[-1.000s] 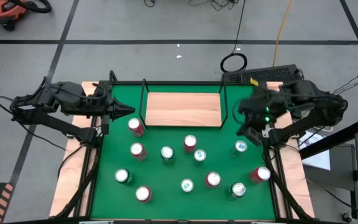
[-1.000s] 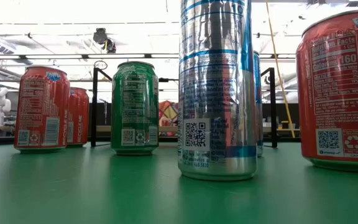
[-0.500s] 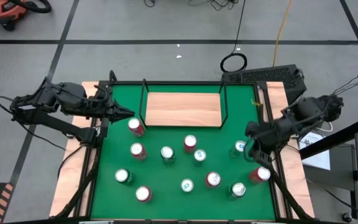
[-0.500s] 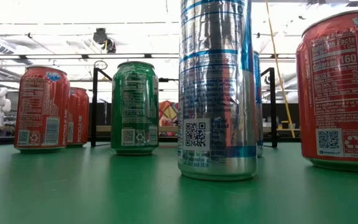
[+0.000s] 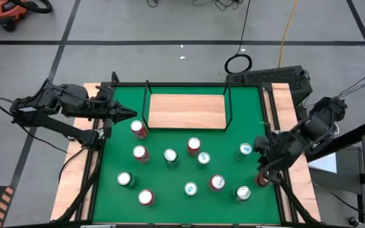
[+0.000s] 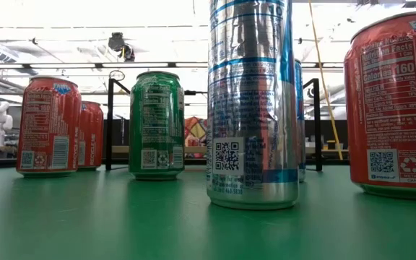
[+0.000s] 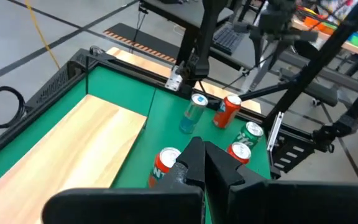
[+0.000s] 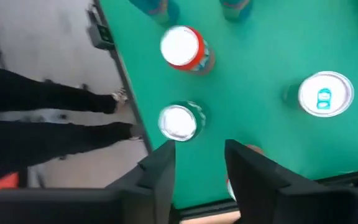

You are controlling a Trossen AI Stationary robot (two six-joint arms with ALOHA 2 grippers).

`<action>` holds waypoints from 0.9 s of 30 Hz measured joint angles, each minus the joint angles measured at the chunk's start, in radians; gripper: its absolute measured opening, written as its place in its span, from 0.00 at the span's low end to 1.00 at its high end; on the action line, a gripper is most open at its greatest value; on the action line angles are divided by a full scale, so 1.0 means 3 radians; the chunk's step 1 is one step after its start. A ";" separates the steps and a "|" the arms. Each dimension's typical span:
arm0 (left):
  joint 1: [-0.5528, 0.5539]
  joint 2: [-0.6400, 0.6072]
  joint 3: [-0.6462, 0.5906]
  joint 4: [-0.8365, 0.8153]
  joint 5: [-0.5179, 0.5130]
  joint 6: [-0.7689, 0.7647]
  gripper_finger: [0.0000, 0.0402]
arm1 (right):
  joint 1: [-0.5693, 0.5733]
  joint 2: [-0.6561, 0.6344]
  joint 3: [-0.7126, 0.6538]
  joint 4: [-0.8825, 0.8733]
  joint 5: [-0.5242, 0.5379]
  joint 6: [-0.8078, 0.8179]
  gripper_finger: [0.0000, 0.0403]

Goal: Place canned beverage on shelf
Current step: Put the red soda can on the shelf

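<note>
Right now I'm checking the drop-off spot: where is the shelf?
In the high view, the shelf lies at the green mat's far edge, centred between both arms, beyond the cans.

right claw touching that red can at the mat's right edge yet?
Cannot tell. From above, the right claw covers most of the red can; the wrist view shows open fingers with the can barely visible between them.

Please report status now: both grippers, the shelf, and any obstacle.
Left gripper shut, waiting at mat's left edge. Right gripper open, over red can near right edge, nothing held. Shelf holds no can. Nothing blocking.
</note>
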 joint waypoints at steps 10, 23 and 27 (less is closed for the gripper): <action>0.0000 0.0010 0.0001 -0.0022 0.0095 -0.0002 0.00 | 0.0437 -0.0226 -0.0664 -0.0002 0.0058 0.0125 0.57; 0.0000 0.0104 0.0001 -0.0113 0.0065 0.0002 0.00 | 0.0733 -0.0323 -0.0916 0.0002 0.0190 0.0229 0.78; 0.0000 0.0149 0.0001 -0.0185 0.0064 0.0002 0.00 | 0.0836 -0.0322 -0.1081 0.0000 0.0190 0.0283 0.78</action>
